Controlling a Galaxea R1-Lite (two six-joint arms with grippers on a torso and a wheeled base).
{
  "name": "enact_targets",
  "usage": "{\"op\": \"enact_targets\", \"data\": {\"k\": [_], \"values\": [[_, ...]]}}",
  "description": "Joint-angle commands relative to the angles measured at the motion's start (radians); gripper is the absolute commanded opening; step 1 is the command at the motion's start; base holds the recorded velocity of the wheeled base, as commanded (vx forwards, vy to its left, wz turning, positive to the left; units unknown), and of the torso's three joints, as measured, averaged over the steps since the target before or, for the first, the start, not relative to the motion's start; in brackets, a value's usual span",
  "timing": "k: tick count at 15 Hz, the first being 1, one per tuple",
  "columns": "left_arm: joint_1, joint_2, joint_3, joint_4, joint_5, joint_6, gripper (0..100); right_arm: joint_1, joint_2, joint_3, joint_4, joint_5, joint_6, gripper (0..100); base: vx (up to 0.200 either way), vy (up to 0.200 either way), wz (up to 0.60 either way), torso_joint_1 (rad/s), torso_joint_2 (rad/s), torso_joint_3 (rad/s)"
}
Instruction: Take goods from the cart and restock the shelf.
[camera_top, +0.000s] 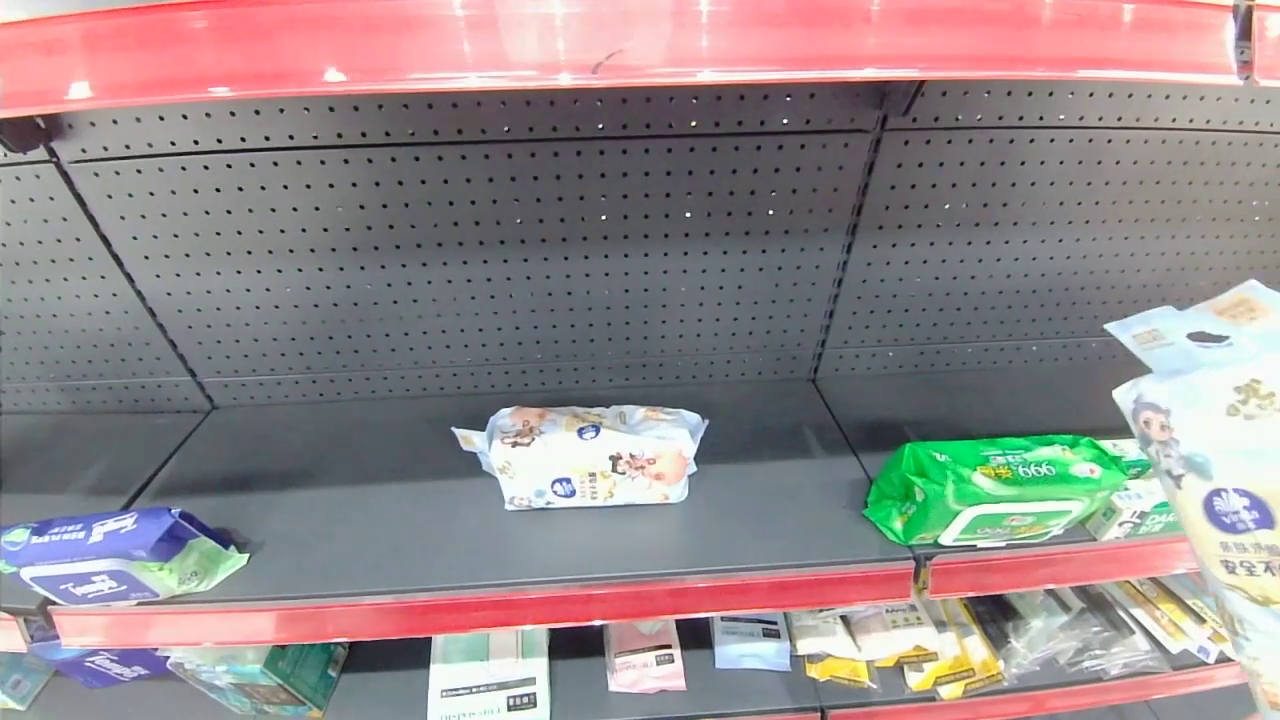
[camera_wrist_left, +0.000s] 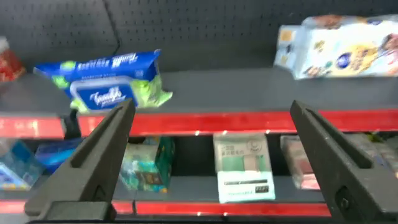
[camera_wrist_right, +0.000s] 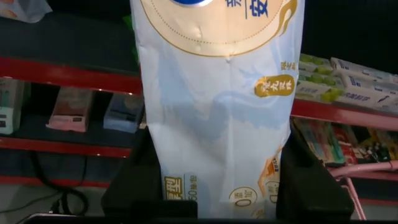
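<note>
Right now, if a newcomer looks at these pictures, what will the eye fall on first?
First, the tall pale pack with a cartoon figure, clamped upright in the right hand at the right edge of the head view. Next, the wide dark shelf, where one printed white pack lies alone in the middle, with a green pack to its right and a blue pack at the left front edge.
</note>
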Motion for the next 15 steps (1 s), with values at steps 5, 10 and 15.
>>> {"op": "enact_targets", "data": {"k": [5,10,15], "values": [[0.002,0.807,-0.394,-0.105,-0.008,0.048,100,0.005,-0.311,0.117,-0.005,-0.032,0.056,0,0.000,0.000,0.00,0.000,0.00,0.000],[0.005,1.384,-0.584,-0.290,-0.366,0.292,100,0.008,-0.311,0.129,-0.005,-0.051,0.058,0,0.000,0.000,0.00,0.000,0.00,0.000],[-0.032,1.738,-0.786,-0.292,-0.670,0.586,100,0.008,-0.311,0.140,-0.003,-0.062,0.050,0,0.000,0.000,0.00,0.000,0.00,0.000]]}}
